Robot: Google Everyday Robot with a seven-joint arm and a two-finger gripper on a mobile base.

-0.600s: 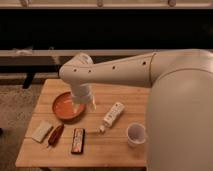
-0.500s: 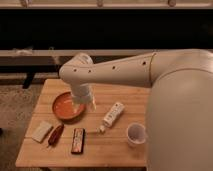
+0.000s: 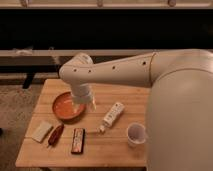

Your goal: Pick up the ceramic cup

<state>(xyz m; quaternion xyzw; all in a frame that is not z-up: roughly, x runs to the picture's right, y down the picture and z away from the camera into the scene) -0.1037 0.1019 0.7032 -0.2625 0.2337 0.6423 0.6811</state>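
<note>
From my station I see the arm (image 3: 117,72) reaching in from the right across the wooden table (image 3: 125,95), and the gripper (image 3: 83,101) hangs from its wrist over the right-hand edge of the orange bowl (image 3: 65,107). It is partly open, and I see nothing held in it. The ceramic cup (image 3: 136,134) stands upright, well apart from the gripper, off to its right and nearer to me, close to the table's front right corner and free of any contact. Between the gripper and the cup lies a long white bottle (image 3: 112,116) on its side, set at a slant. Nearer to me than the gripper lies a dark flat packet (image 3: 77,140). To the left of that lie a reddish-brown stick-shaped thing (image 3: 55,135) and a pale block (image 3: 42,131).
</note>
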